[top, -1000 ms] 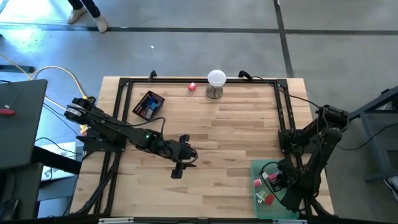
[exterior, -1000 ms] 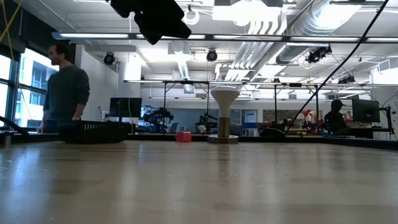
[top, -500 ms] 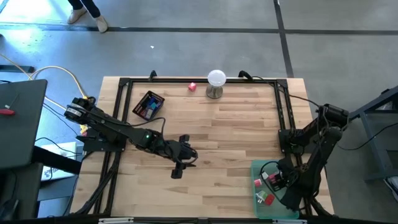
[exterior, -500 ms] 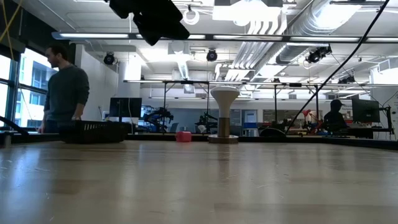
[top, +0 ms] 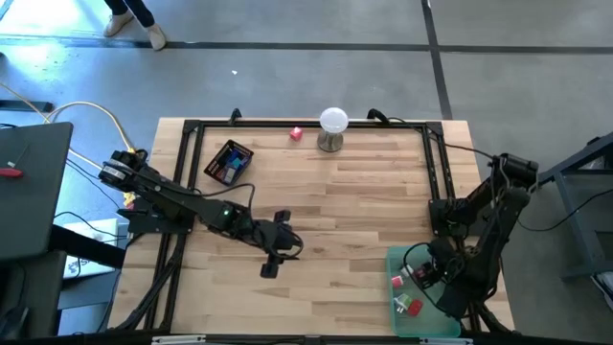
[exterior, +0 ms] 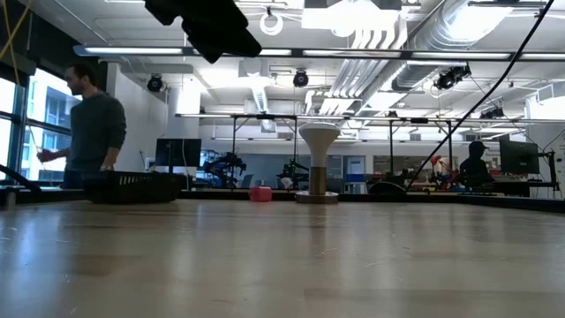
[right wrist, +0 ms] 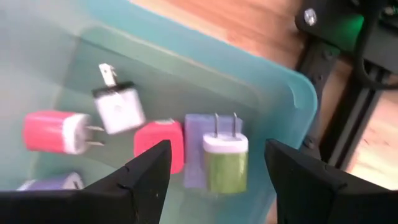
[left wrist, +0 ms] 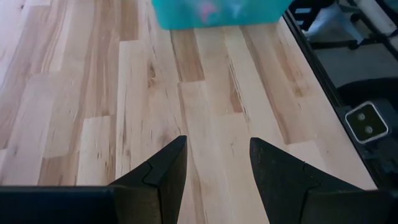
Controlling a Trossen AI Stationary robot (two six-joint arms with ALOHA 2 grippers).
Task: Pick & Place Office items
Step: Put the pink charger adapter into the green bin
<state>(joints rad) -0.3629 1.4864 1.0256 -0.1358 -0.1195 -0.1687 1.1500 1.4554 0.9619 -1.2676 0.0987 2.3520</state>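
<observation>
High view: the right gripper (top: 419,276) has lifted slightly over the teal bin (top: 395,259); the left gripper (top: 271,264) waits mid-table.

Right wrist view: jaws open and empty above the plugs (right wrist: 224,157) in the bin, so a piece looks just dropped.

Left wrist view: fingers (left wrist: 163,171) apart, empty.

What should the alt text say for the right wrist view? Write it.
The right tool, open and empty, hangs over a teal bin of small plug adapters: a green one on a purple one, a red one, a white one and a pink one. Wooden table and black frame lie beyond the bin.
</observation>
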